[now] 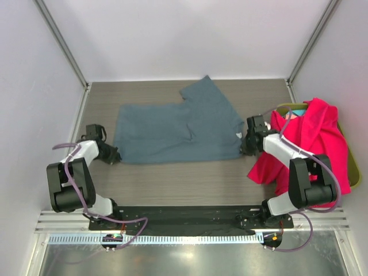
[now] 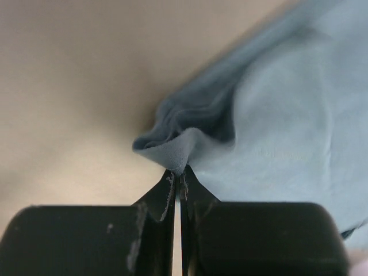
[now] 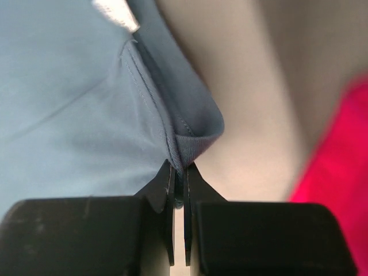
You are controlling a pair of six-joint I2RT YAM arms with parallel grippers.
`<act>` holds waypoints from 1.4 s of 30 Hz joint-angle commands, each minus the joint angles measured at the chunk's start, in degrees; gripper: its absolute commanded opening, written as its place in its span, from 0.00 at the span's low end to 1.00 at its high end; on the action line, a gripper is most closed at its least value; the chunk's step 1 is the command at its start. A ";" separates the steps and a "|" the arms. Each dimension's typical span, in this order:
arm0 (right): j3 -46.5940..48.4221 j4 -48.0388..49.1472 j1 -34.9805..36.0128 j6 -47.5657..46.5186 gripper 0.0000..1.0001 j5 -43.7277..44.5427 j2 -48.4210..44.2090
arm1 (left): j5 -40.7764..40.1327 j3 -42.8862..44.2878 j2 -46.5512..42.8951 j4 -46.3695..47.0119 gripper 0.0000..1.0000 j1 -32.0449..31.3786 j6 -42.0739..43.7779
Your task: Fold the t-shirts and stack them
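Note:
A slate grey-blue t-shirt (image 1: pixel 175 129) lies spread across the middle of the table, one sleeve pointing to the far side. My left gripper (image 1: pixel 114 156) is shut on its near left corner, and the pinched cloth (image 2: pixel 172 150) bunches up right at the fingertips. My right gripper (image 1: pixel 244 150) is shut on its near right corner, where the hem (image 3: pixel 192 144) folds into the jaws and a small white label (image 3: pixel 117 14) shows. A bright pink-red t-shirt (image 1: pixel 313 146) drapes over a bin at the right and spills onto the table.
An olive-green bin (image 1: pixel 351 167) stands at the right edge, mostly covered by the pink-red shirt, with a bit of teal cloth (image 1: pixel 292 114) showing at its far end. White walls close in the table on three sides.

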 commanded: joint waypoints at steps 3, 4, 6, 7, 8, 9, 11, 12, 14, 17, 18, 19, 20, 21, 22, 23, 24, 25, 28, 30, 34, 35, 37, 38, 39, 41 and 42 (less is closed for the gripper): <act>-5.74 -3.87 -0.12 3.90 0.01 2.23 -8.69 | 1.46 -3.96 -7.42 -4.17 0.00 1.94 0.05; -6.88 -5.01 -0.12 4.35 0.01 2.15 -11.32 | 0.50 -4.32 -9.09 -5.22 0.00 2.03 -0.12; -8.46 -6.16 -0.12 5.83 0.01 2.58 -13.97 | -0.12 -4.93 -13.47 -8.47 0.00 2.29 -0.57; -9.87 -6.95 -0.12 6.37 0.03 2.58 -17.03 | -0.91 -5.02 -14.98 -9.79 0.00 2.38 -0.74; -10.49 -7.48 -0.12 6.81 0.07 1.98 -18.36 | -1.09 -5.28 -16.56 -12.07 0.01 2.47 -1.35; -11.02 -7.83 -0.12 6.99 0.34 1.27 -19.94 | -1.09 -5.55 -20.05 -13.48 0.02 2.47 -1.62; -11.90 -8.36 -0.12 7.60 0.64 -0.22 -23.28 | -0.83 -5.46 -23.85 -16.99 0.13 2.47 -2.32; -11.64 -8.71 -0.12 7.52 0.77 -0.58 -23.82 | -0.48 -4.85 -25.70 -18.14 0.23 2.56 -2.50; -8.40 -9.76 -0.12 5.59 0.80 -0.93 -24.18 | 0.23 -2.92 -30.53 -21.12 0.55 2.82 -2.24; -0.50 -10.03 0.32 0.06 0.81 -0.67 -22.25 | -2.83 4.80 -34.23 -25.34 0.71 2.82 1.97; 1.87 -9.42 0.41 -1.35 0.81 -0.75 -19.46 | -3.02 7.00 -34.94 -25.97 0.78 2.82 3.03; 7.12 -9.07 0.50 -2.49 0.81 -1.02 -17.60 | -4.42 9.46 -35.47 -25.80 0.80 2.82 6.52; 9.95 -8.63 0.59 -5.12 0.81 -1.28 -15.50 | -3.56 10.52 -35.38 -24.84 0.80 2.91 8.47; 12.94 -7.67 0.76 -6.19 0.81 -1.72 -9.82 | -1.46 11.32 -35.12 -24.66 0.80 2.82 10.57; 19.41 -7.40 1.11 -7.24 0.81 -1.46 -6.98 | -0.23 11.93 -34.68 -24.57 0.80 2.91 14.42; 22.78 -7.22 1.20 -8.03 0.81 -1.37 -3.12 | 1.00 13.51 -33.11 -25.09 0.80 2.82 16.90; 26.30 -6.70 1.38 -9.78 0.81 -1.63 3.88 | 2.67 14.22 -32.23 -25.88 0.79 2.82 19.10; 33.99 -6.78 1.72 -10.50 0.81 -1.72 8.56 | 2.16 15.01 -31.26 -26.93 0.78 2.30 20.77; 51.64 -7.74 2.08 -14.19 0.80 -2.34 25.04 | -3.27 14.94 -30.63 -27.83 0.77 -0.77 24.21; 60.39 -8.27 2.17 -15.77 0.79 -0.84 33.09 | -6.88 12.31 -31.95 -25.63 0.77 -2.71 24.92; 85.92 -7.75 2.26 -18.32 0.80 -2.34 50.41 | -9.71 9.39 -33.27 -22.82 0.78 -4.73 24.39; 89.92 -7.40 2.26 -18.41 0.81 -2.51 56.97 | -9.53 9.13 -33.36 -22.55 0.78 -5.00 24.48; 97.65 -4.16 2.26 -18.50 0.82 -1.99 62.19 | -9.79 8.00 -33.53 -21.50 0.77 -5.53 24.40; 98.31 -2.14 2.26 -18.41 0.82 -2.16 65.01 | -10.92 7.20 -33.71 -20.89 0.77 -5.70 24.05; 98.14 3.27 2.26 -18.07 0.85 -2.34 66.25 | -11.02 6.41 -34.06 -20.36 0.77 -5.79 23.61; 97.26 7.88 2.43 -17.19 0.88 -2.60 68.01 | -10.85 6.40 -34.24 -20.52 0.77 -6.05 23.69; 97.61 10.42 2.69 -17.10 0.91 -2.08 70.55 | -11.20 6.40 -34.07 -20.70 0.77 -6.49 23.52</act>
